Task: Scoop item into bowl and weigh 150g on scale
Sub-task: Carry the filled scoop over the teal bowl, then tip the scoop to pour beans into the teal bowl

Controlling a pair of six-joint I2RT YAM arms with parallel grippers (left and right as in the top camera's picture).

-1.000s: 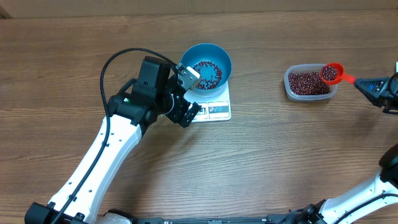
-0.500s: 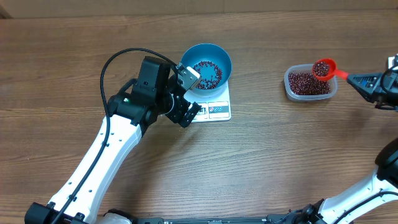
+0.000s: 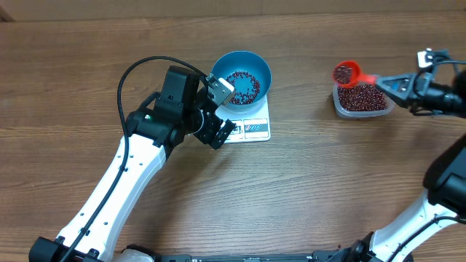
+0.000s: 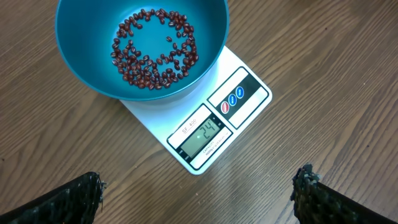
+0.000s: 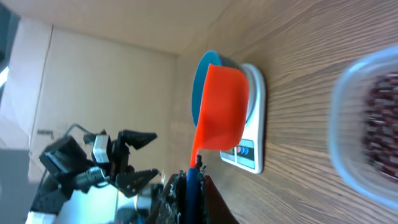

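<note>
The blue bowl (image 3: 258,67) stands on the white scale (image 3: 259,129) and holds a thin layer of dark red-brown beans (image 3: 242,86). In the left wrist view the bowl (image 4: 81,25) and beans (image 4: 155,56) are at the top, and the scale (image 4: 245,71) reads 24. My left gripper (image 3: 222,132) hangs open beside the scale's front left corner, its fingers (image 4: 84,196) wide apart over bare wood. My right gripper (image 3: 400,86) is shut on the handle of a red scoop (image 3: 346,73) full of beans, held above the left end of the tub. The right wrist view shows that scoop (image 5: 221,109) from below.
A clear plastic tub (image 3: 338,105) of beans (image 3: 362,96) sits on the wooden table at the right, blurred and close in the right wrist view (image 5: 367,124). The left arm (image 3: 131,167) slants from the front edge up to the scale.
My right gripper has carried the filled scoop leftward, from over the tub's right side to its left end. The left arm has stayed still.
</note>
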